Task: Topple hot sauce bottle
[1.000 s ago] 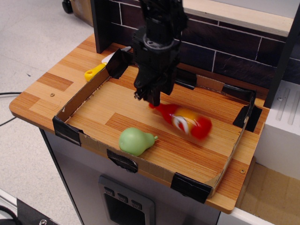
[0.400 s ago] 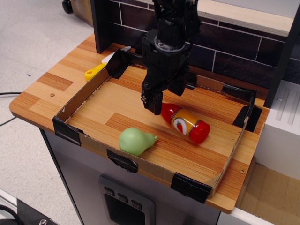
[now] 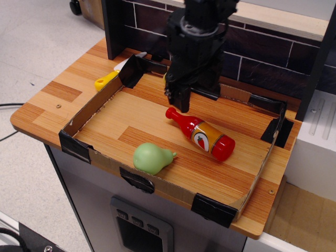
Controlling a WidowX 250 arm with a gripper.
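The bottle lies flat on its side on the counter, inside the low cardboard tray, cap pointing toward the back left corner and base toward the right edge, so the toppling looks done. The gripper hangs above and just behind the cap, clear of it and holding nothing; whether its jaws are parted or pressed together I cannot tell from this angle. The pear rests near the front edge, apart from the bottle and out of the way.
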